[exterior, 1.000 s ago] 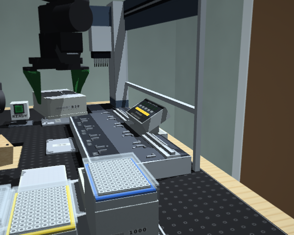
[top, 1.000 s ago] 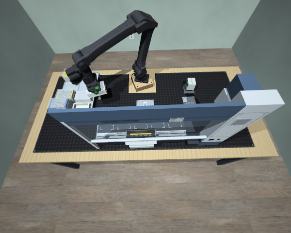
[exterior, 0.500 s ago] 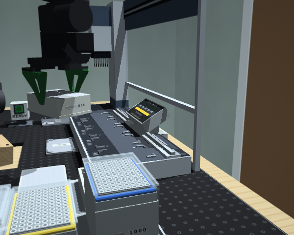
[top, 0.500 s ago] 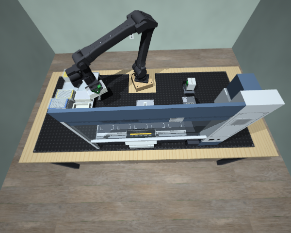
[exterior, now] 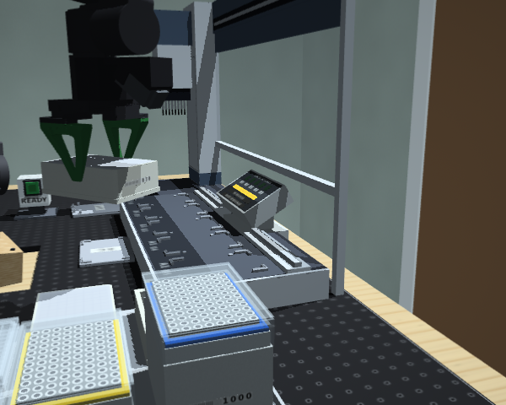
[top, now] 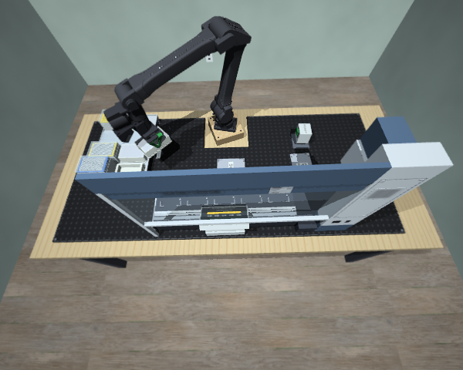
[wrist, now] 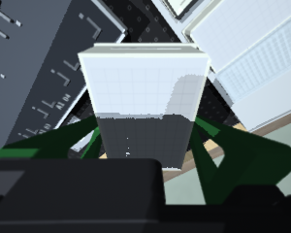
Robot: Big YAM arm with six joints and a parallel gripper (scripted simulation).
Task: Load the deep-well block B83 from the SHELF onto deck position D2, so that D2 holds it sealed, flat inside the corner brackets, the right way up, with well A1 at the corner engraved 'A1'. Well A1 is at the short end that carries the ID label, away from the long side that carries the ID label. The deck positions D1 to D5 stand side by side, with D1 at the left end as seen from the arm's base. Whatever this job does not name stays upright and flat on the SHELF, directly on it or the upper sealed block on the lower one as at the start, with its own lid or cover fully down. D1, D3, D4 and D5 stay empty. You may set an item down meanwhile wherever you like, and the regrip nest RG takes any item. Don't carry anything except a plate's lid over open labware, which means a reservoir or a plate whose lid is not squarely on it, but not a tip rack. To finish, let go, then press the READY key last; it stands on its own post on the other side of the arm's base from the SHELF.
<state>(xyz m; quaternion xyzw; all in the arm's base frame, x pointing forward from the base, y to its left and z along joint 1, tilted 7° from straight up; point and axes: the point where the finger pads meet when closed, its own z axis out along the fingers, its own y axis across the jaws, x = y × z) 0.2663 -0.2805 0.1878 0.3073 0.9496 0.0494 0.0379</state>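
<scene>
My gripper (exterior: 97, 163) with green fingers is shut on the white sealed deep-well block B38 (exterior: 100, 177) and holds it in the air, right way up, between the shelf and the deck. The block's labelled short end faces the exterior view. It also shows in the wrist view (wrist: 145, 99), its flat sealed top between my fingers, and in the top view (top: 151, 142). The deck (exterior: 201, 230) with its corner brackets lies below and to the right of the block; an engraved "A1 D4" mark (wrist: 62, 103) shows in the wrist view.
The shelf holds a blue-rimmed tip rack (exterior: 203, 303), a yellow-rimmed tip rack (exterior: 70, 359) and other labware (top: 119, 153). The READY key (exterior: 33, 190) stands on its post beyond the arm's base. A small nest plate (exterior: 101, 253) lies on the board. The gantry beam (top: 231, 175) spans the deck.
</scene>
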